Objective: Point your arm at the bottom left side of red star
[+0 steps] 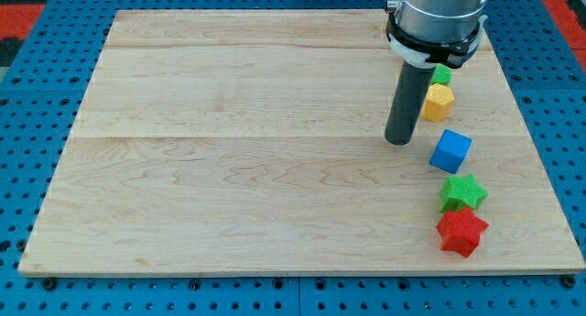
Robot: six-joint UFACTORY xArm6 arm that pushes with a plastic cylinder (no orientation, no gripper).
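Note:
The red star [461,232] lies near the board's bottom right corner, touching the green star [461,193] just above it. My tip [398,140] rests on the board well above and to the left of the red star, left of the blue cube [450,151]. The yellow block [437,102] sits just right of the rod, and a small green block [442,75] shows above it, partly hidden by the arm.
The wooden board [229,151] lies on a blue perforated table [27,124]. All blocks stand in a column near the board's right edge. The arm's grey body [435,18] hangs over the view's top right.

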